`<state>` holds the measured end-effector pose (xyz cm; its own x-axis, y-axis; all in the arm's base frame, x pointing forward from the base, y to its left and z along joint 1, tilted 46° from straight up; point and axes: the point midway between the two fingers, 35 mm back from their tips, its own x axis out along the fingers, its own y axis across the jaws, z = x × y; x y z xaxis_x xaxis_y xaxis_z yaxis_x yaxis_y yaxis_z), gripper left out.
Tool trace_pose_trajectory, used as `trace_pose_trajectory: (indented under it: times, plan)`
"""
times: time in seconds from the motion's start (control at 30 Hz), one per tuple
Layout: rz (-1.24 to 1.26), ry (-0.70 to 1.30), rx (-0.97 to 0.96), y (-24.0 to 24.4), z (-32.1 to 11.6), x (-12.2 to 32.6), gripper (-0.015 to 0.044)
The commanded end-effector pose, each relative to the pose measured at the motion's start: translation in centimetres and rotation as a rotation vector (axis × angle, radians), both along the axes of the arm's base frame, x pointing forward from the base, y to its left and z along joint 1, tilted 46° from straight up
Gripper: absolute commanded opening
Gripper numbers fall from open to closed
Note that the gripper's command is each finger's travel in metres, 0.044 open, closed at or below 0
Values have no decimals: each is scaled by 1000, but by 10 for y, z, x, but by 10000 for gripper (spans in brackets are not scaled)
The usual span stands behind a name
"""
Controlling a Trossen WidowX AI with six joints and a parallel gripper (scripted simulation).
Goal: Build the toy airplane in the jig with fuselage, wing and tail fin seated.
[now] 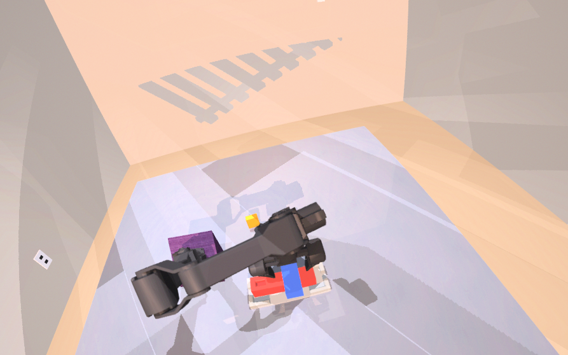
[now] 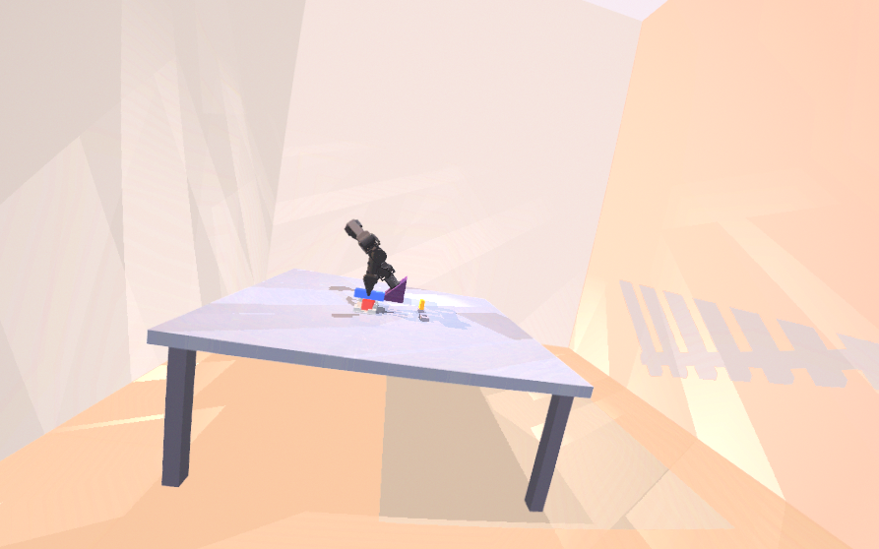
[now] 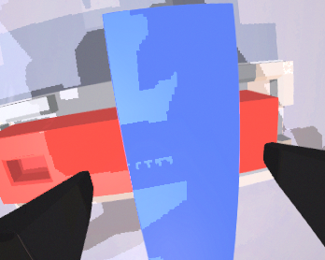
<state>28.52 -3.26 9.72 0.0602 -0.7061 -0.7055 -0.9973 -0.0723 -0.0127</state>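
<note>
At the left in the top view, a purple wedge-shaped block (image 1: 192, 239) (image 2: 397, 291) is standing on the counter (image 1: 418, 273) (image 2: 360, 354) (image 3: 317, 42), partly behind the arm. Next, the small yellow tail fin (image 1: 252, 221) (image 2: 420, 304) is waiting apart from the jig; it's looking light and stiff, asking for a gentle pinch on its flat sides.

Now the red block-like fuselage (image 1: 267, 286) (image 2: 367, 304) (image 3: 83, 151)! It's lying in the pale cradle (image 1: 277, 303) (image 2: 358, 310) (image 3: 289, 86), long axis running left to right, its tail socket showing at the left end. Across it, nearly square-on, the flat blue wing (image 1: 293, 287) (image 2: 358, 292) (image 3: 190, 117) is pointing its long axis crosswise; probably rigid, smooth, best taken by its long edges. The claw (image 1: 292, 270) (image 2: 368, 294) (image 3: 180, 166) is spreading wide around it, pinching nothing. Whether the hidden tab is fully seated, I'm not able to tell.
</note>
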Motion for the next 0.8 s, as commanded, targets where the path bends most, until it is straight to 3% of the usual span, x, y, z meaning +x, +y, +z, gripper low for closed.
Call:
trace_pose_trajectory:
  times: [0.0, 0.3, 0.5, 0.77]
  plan:
    - [-1, -1, 0, 0, 0, 0, 440]
    - [3, 6, -3, 59, 57, -5, 440]
    - [-9, -6, -2, 62, 57, -2, 440]
    - [-528, -527, 42, 62, 57, -1, 440]
